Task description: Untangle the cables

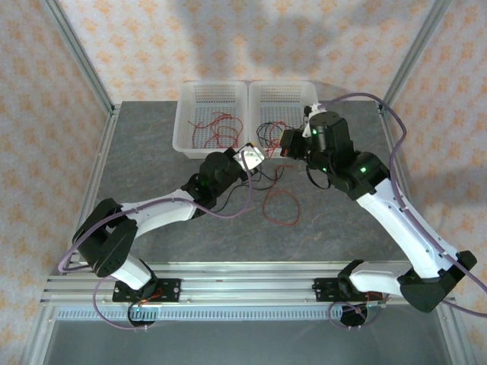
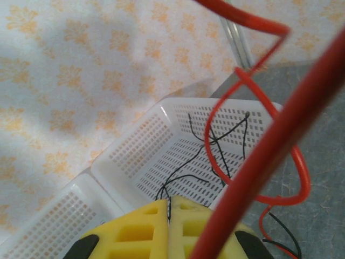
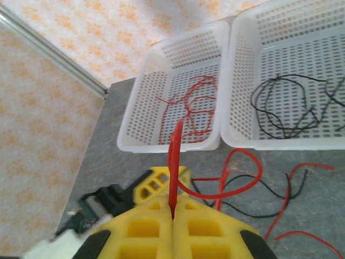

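A red cable (image 3: 173, 156) stands up from between the yellow fingers of the right gripper (image 3: 172, 208), which are pressed together and pinching it. From there it bends into a loop over the grey table (image 1: 152, 167). The left gripper (image 2: 169, 205) is also closed, and a thin black cable (image 2: 163, 190) comes out of the seam between its fingers.

More loose cables (image 1: 275, 184), red and black, lie crossed over one another on the table just in front of two white baskets standing side by side. The left basket (image 1: 183, 122) holds red strands (image 1: 217, 129). The right basket (image 1: 283, 83) holds black strands (image 1: 270, 129).

The overhead view shows both grippers close together above the tangle, near the baskets' front walls. The right wrist view shows the pinch on the red cable and the other gripper's yellow fingers (image 3: 156, 183) just beside it. The left wrist view looks into the right basket, with a red cable crossing very near the lens, large and blurred.
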`<act>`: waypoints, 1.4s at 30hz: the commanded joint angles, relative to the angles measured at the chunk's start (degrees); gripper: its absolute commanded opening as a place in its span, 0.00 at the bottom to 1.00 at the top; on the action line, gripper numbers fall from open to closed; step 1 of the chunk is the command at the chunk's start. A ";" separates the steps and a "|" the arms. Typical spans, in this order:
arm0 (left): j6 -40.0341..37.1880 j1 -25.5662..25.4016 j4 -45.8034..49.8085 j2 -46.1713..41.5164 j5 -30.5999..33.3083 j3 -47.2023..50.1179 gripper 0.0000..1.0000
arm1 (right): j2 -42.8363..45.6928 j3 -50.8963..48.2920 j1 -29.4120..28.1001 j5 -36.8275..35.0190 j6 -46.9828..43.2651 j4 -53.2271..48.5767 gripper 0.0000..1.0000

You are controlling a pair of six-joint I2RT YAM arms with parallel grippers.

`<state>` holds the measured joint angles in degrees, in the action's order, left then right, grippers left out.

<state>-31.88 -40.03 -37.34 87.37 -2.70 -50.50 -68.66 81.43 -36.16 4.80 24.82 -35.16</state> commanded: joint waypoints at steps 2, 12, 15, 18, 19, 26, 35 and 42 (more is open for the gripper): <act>2.42 -1.23 5.00 -7.10 6.18 -0.10 0.00 | 0.72 -5.29 0.22 -9.78 2.75 2.05 0.00; 11.09 -8.57 24.12 -19.03 15.29 2.80 0.00 | 0.77 -17.87 0.22 -15.70 7.88 11.15 0.00; 19.28 -8.74 29.22 -21.19 15.09 2.53 0.00 | 0.73 -20.33 0.21 -14.38 9.33 13.31 0.05; 26.69 -8.71 34.59 -21.80 13.41 1.24 0.00 | 0.73 -22.69 0.22 -12.11 10.07 15.27 0.05; 28.60 -8.68 36.41 -21.60 12.82 0.53 0.00 | 0.75 -23.31 0.22 -11.50 10.09 15.72 0.06; 38.36 -8.66 51.64 -17.38 7.05 -6.76 0.00 | 0.72 -27.38 0.22 -8.51 7.28 17.93 0.05; 45.40 -8.23 67.67 -10.22 0.24 -16.01 0.00 | -1.23 -31.21 0.22 -6.77 4.05 20.82 0.07; 52.73 -2.07 70.75 -9.85 -13.76 -17.46 0.00 | -2.00 -33.53 0.22 -1.41 -1.91 24.24 0.39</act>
<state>15.46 -45.12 29.19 78.46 -7.79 -66.37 -70.72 48.51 -36.14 3.44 27.40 -12.38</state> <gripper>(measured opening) 0.051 0.349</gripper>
